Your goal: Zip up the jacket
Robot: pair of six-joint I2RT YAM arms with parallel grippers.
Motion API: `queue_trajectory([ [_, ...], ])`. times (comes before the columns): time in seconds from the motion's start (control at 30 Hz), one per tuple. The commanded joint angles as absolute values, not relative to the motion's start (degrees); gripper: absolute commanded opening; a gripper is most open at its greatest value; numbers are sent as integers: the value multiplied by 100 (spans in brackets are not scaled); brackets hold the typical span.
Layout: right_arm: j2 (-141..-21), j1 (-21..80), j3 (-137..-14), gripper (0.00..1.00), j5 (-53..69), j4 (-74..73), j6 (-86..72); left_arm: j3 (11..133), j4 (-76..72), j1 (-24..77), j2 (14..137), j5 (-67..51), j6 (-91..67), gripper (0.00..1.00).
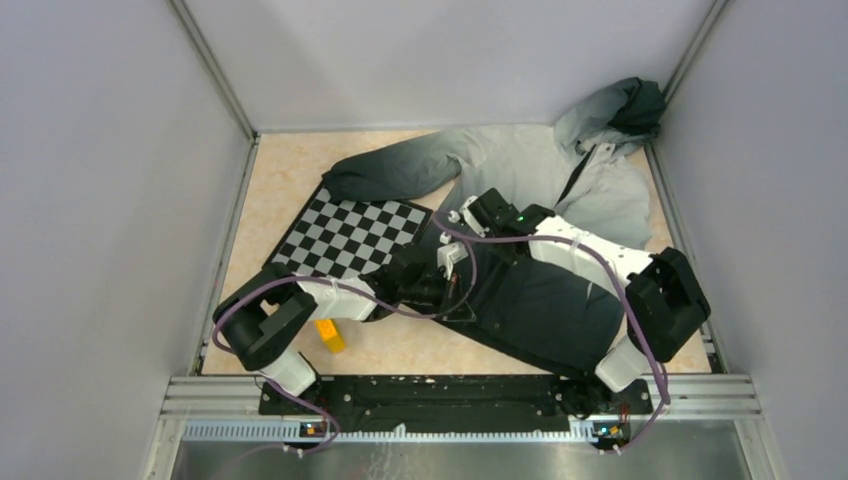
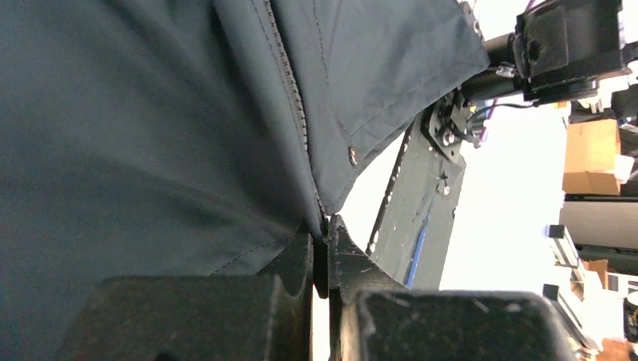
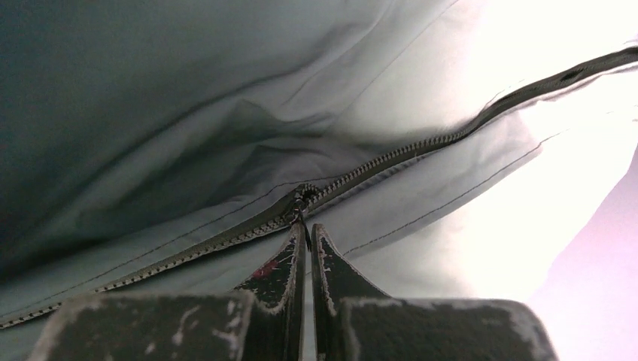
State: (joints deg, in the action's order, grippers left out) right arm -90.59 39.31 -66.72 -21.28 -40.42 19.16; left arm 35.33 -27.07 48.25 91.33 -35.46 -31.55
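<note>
The jacket (image 1: 560,190) lies across the table, pale grey at the hood and black at the hem. My left gripper (image 1: 432,290) is shut on the jacket's dark hem edge (image 2: 320,203) at the bottom of the zipper (image 2: 290,83). My right gripper (image 1: 462,215) is over the middle of the jacket, shut on the zipper pull (image 3: 301,218). The zipper slider (image 3: 302,197) sits just above the fingertips; the zipper teeth (image 3: 391,156) run up to the right and down to the left.
A black-and-white checkerboard (image 1: 350,235) lies left of the jacket, partly under a sleeve. A small yellow object (image 1: 330,335) sits by the left arm's base. Grey walls with metal rails enclose the table on three sides.
</note>
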Motion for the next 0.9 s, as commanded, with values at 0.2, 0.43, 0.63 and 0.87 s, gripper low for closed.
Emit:
queue_trajectory([
  [0.2, -9333, 3540, -6316, 0, -4198, -3356, 1342, 2974, -2050, 4922, 8690, -4243, -3131, 0],
  [0.43, -9609, 2564, -6988, 0, -4461, -1814, 3236, 2834, -2142, 4931, 8953, -4310, -3140, 0],
  [0.63, -9994, 1795, -7112, 0, -3943, -512, 4256, 2799, -2202, 4931, 9047, -4278, -3120, 0],
  [0.87, -11688, 724, -9079, 0, -4148, 522, 5321, 2694, -1866, 4998, 8783, -4257, -2987, 0],
])
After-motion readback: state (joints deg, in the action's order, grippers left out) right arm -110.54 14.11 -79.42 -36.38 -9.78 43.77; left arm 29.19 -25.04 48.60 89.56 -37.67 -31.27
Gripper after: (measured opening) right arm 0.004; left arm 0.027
